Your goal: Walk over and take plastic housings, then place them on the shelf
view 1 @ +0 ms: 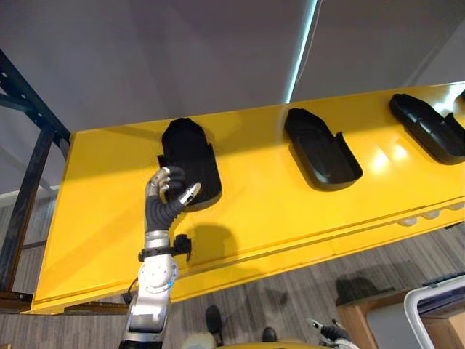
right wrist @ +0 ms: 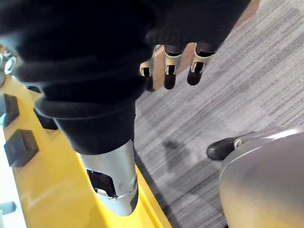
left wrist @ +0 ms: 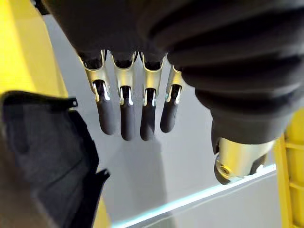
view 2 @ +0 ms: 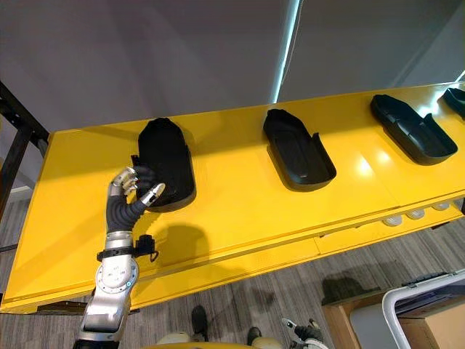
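- Left eye view: left hand (view 1: pixel 167 190) at the near end of the leftmost housing (view 1: pixel 190 156), which lay flat on the yellow shelf (view 1: pixel 261 211).
- Left wrist view: fingers (left wrist: pixel 127 121) straight and loose, the housing beside them and ungripped. I judged a straight pull-back best, so nothing dragged.
- Right wrist view: right hand (right wrist: pixel 170 78) relaxed and empty, above the floor (right wrist: pixel 228 95).

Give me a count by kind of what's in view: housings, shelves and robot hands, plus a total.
Black plastic housings: 4, namely left housing, middle housing, right housing, cut-off housing at the picture's edge
Yellow shelf: 1
Robot hands: 2, namely left hand, right hand
Total: 7
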`<state>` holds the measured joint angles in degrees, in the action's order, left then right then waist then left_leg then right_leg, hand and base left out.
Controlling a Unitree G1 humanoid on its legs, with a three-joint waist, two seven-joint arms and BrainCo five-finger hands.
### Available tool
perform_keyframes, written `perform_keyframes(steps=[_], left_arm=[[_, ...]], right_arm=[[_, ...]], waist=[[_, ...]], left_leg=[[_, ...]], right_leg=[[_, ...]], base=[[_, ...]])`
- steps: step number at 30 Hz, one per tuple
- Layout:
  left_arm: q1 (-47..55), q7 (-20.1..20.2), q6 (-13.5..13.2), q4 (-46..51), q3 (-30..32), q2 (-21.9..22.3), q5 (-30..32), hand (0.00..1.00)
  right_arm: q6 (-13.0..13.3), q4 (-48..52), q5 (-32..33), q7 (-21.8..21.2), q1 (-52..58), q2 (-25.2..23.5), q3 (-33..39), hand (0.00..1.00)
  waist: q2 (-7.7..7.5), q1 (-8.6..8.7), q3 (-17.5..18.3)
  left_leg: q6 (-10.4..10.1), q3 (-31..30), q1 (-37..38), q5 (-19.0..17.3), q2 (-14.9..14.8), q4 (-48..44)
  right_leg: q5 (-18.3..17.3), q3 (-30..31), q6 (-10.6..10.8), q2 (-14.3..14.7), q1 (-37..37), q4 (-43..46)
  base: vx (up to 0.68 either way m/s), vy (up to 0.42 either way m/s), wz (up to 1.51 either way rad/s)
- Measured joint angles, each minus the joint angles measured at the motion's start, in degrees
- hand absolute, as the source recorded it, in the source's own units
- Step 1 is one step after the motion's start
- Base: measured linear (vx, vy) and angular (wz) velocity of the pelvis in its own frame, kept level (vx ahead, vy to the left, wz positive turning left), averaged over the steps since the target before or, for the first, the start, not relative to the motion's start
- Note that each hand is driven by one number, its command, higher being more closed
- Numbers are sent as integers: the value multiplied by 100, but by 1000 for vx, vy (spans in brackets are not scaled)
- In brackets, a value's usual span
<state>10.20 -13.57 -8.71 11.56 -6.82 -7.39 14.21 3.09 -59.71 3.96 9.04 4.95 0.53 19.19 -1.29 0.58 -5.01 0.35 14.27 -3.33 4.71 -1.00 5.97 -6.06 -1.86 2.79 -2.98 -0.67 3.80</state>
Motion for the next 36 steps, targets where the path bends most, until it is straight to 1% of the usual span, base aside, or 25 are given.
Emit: perform_keyframes(steps=[2,3,4,5,12,20,23,28,34,36], left_arm=[[-4,112,0,-267,-63,-11,2,100],[-4,113,0,-315,-69,-12,3,100],[-7,113,0,-373,-116,-25,4,100],[-19,115,0,-452,-183,-44,6,100],[-272,113,-24,-1098,-481,-78,15,100],[-757,47,-46,-1605,-496,-73,15,100],[-885,-50,-39,-1832,-497,-67,16,100],[-1007,-138,-25,-1970,-497,-58,46,100],[-1025,-159,-54,-1965,-497,-45,51,100],[-1011,-156,-22,-1886,-495,-43,47,100]], right_arm=[[-1,3,-6,13,-3,-5,-14,0],[-1,7,-6,20,-3,-6,-16,0],[-4,26,-7,54,-1,-7,-21,0],[-5,36,-7,83,-4,-4,-29,0],[-26,49,-10,85,-51,-17,-176,0],[-31,49,-11,88,-156,-31,-173,0],[-66,47,-11,95,-158,-31,-171,0],[-94,43,-11,103,-171,-48,-170,0],[-103,43,-11,104,-173,-101,-165,0],[-103,43,-11,105,-173,-107,-165,0]], waist=[[28,3,18],[31,3,20],[31,1,20],[27,3,22],[-1,13,39],[-24,35,54],[-21,81,59],[-24,116,59],[-40,139,68],[-41,137,69]], left_leg=[[1,-7,1,2,9,0],[1,-8,1,3,11,0],[2,-9,0,4,15,0],[11,-14,1,9,25,0],[35,-1,0,18,113,-2],[44,73,62,12,84,0],[43,77,134,10,83,2],[29,76,133,-13,101,2],[88,88,119,-46,138,1],[109,87,111,-39,154,1]], right_leg=[[-26,-11,35,-25,27,0],[-30,-14,40,-31,28,-1],[-77,-21,113,-50,29,-3],[-90,-32,118,-63,31,-7],[-91,-42,111,-116,3,-38],[-56,32,110,-116,-42,-87],[-57,35,111,-127,-108,-94],[-80,45,144,-137,-100,-111],[-59,38,156,-145,-107,-170],[-48,29,146,-162,-112,-187]], base=[[0,0,0],[0,0,0],[0,0,0],[26,10,3],[56,8,1],[10,-2,-4],[-23,4,0],[-22,7,-1],[5,0,0],[45,4,2]])
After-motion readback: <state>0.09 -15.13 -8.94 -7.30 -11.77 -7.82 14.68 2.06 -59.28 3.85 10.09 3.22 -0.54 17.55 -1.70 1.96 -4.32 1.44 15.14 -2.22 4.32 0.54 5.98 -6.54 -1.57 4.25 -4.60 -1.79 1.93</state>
